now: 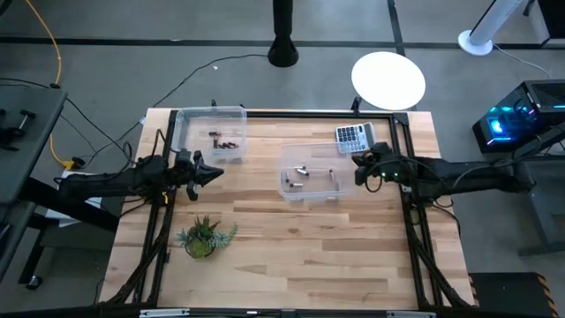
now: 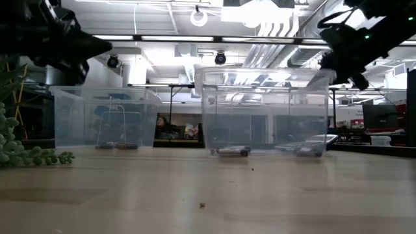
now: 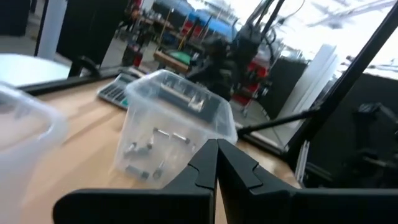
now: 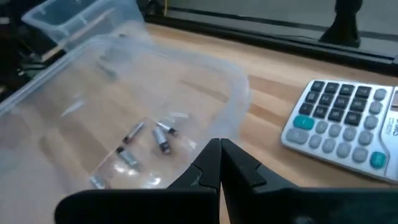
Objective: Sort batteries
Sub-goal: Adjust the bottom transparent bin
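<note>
Right gripper (image 1: 360,167), fingers pressed together w/ nothing between, is hovering beside the middle clear plastic bin (image 1: 311,172) holding approx. 5 small silvery cylindrical batteries (image 4: 163,137). Left gripper (image 1: 212,174), likewise closed and empty, is hanging near 2nd clear bin (image 1: 210,132) w/ approx. 4 dark batteries (image 1: 225,139). Grey calculator (image 1: 352,137) is lying behind.

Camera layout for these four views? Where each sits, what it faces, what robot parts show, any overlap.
High: overhead, straight down; both arms, left gripper, right gripper.
Low: table height, facing two clear plastic bins; arms enter from above.
Left wrist: past shut fingers toward the bin holding small silvery batteries.
Right wrist: past shut fingers; the same bin, grey calculator.
Shared: both wrists see that bin.
</note>
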Tool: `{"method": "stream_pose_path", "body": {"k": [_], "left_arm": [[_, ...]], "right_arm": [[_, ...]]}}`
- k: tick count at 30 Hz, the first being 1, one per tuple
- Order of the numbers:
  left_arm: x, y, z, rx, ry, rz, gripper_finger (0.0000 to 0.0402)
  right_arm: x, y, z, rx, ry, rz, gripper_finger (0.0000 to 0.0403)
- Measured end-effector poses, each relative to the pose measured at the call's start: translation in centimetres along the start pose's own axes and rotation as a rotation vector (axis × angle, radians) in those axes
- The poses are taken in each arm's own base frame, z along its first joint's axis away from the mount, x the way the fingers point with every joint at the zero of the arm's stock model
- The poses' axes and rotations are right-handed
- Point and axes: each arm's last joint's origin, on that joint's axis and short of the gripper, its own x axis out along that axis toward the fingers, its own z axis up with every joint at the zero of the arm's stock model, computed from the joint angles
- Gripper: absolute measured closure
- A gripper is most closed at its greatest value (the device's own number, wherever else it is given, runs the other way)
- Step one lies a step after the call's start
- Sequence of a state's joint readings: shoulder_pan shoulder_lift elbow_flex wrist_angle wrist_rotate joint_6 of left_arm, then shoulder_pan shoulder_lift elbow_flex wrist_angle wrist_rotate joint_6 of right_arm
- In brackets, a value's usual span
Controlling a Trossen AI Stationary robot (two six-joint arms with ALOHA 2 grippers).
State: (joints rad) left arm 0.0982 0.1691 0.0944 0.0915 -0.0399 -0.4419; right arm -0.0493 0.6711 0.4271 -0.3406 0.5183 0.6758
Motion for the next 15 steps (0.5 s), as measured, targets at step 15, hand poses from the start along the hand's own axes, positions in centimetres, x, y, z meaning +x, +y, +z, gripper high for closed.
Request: {"method": "stream_pose_path", "body": {"k": [15], "left_arm": [[-1.1, 0.9, -1.8, 0.001, 0.064, 0.025, 0.0402]], "right_arm": [[-0.8, -2.5, 1.3, 0.01, 0.024, 0.03, 0.0403]]}}
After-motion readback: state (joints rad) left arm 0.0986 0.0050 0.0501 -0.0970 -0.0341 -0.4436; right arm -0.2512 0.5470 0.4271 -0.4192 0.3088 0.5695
